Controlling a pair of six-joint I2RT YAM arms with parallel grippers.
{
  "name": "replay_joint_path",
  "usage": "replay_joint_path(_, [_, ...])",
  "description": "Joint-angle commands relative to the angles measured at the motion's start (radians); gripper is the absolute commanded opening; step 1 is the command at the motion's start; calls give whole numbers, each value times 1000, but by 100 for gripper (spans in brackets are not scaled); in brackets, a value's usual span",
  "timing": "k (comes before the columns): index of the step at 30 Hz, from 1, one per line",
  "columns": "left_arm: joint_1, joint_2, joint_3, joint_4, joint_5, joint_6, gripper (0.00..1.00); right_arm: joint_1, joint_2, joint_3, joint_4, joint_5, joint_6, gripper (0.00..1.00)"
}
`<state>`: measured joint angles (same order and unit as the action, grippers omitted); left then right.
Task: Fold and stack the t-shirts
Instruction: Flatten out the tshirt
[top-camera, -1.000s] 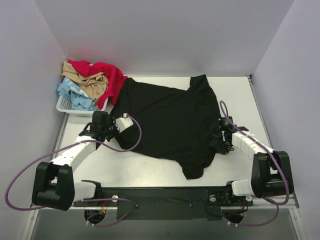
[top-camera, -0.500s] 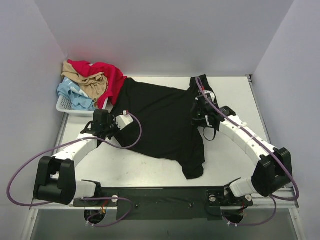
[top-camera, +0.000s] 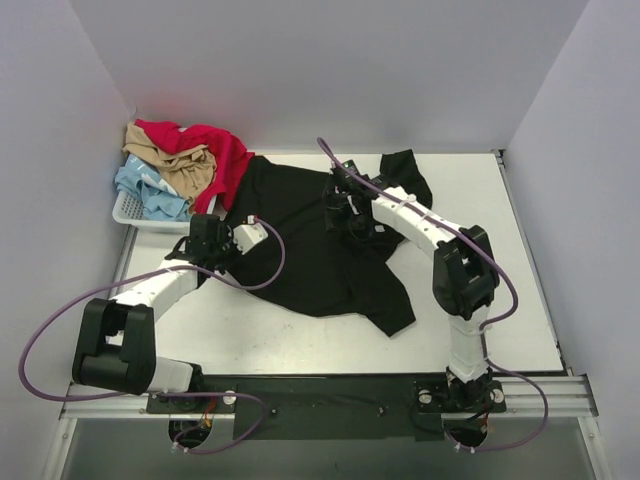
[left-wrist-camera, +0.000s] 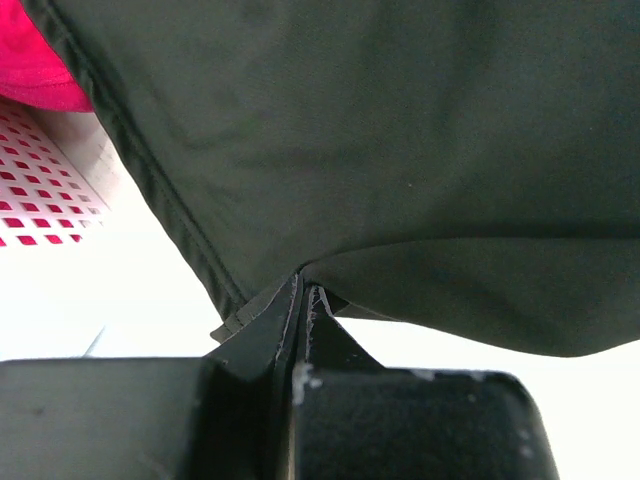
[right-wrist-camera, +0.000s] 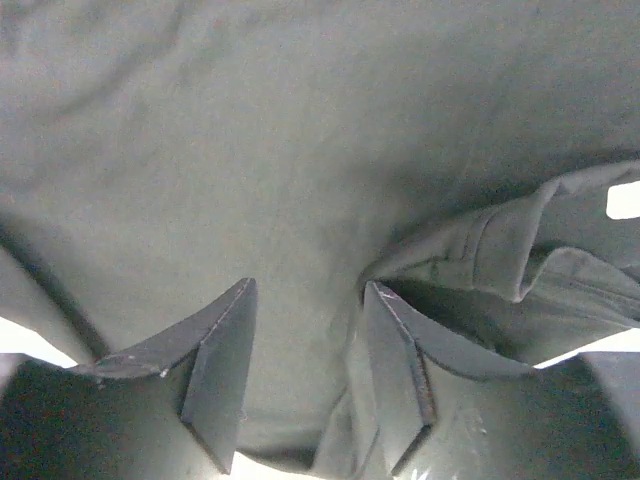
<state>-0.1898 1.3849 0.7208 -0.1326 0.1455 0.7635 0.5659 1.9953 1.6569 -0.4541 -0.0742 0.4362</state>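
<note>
Cloth handling takes place on a flat white table (top-camera: 300, 345), where a large black cotton t-shirt (top-camera: 300, 260) lies spread across the centre, its far corner (top-camera: 405, 170) reaching toward the back wall and its near hem bunched toward the front. At the table's far left corner stands a white plastic lattice basket (top-camera: 128, 212), piled with a crumpled red t-shirt (top-camera: 225, 160), a tan t-shirt (top-camera: 185, 165) and a pale blue t-shirt (top-camera: 145, 190); the red garment spills over the rim and touches the black shirt's left edge. The left gripper (left-wrist-camera: 303, 305) sits at that left edge, just beside the basket, with its jaws pressed fully together on the stitched border of the black fabric, which fans out from the pinch point. The right gripper (right-wrist-camera: 308, 290) reaches over the middle of the black shirt toward its far side, with its jaws parted to a moderate gap and nothing clamped between them. A raised fold of black fabric lies against the outer face of one finger (right-wrist-camera: 395, 350); whether the fingertips press into the cloth beneath cannot be determined from the wrist view.
</note>
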Motion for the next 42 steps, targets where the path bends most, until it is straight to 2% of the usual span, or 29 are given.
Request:
replay_joint_path(1, [6,8,35,47,3,-24,0,8,-97,-15,-103,23,-68,48])
replay_joint_path(6, [4,-6,20,48,20,-30,0,0,-416,-284,-86,172,-45,55])
replay_joint_path(9, [4,-17,14,45,22,-36,0,-44,-591,-568,-78,223,45,53])
replay_joint_path(12, [6,-33,9,39,34,-41,0,-115,-745,-768,-40,174,117,49])
replay_joint_path(17, [3,-60,0,21,55,-50,0,-149,-845,-997,51,42,185,51])
replay_joint_path(22, [3,-90,-15,19,52,-46,0,-195,-791,-1138,227,-45,231,51])
replay_joint_path(23, [4,-95,-15,16,48,-46,0,-195,-773,-1141,239,-44,237,51])
replay_joint_path(25, [4,-101,-12,10,42,-44,0,-196,-692,-1134,259,-38,233,40])
replay_joint_path(26, [6,-104,-11,5,37,-46,0,-198,-678,-1134,262,-39,233,21])
replay_joint_path(27, [6,-113,-11,1,28,-46,0,-199,-662,-1132,267,-48,227,14])
replay_joint_path(28, [4,-118,-8,-10,25,-43,0,-199,-664,-1131,264,-61,225,0])
replay_joint_path(31, [4,-156,11,-51,-10,-46,0,-204,-803,-1122,201,-39,231,0])
replay_joint_path(32, [4,-170,29,-85,-21,-47,0,-204,-857,-1093,160,9,230,0])
replay_joint_path(35, [10,-237,94,-195,-43,-53,0,-204,-1118,-935,-77,170,199,0])
replay_joint_path(38, [12,-306,227,-397,-26,-61,0,-202,-1329,-768,-266,255,161,0])
replay_joint_path(42, [10,-423,432,-637,57,-81,0,-201,-1452,-510,-440,291,131,0])
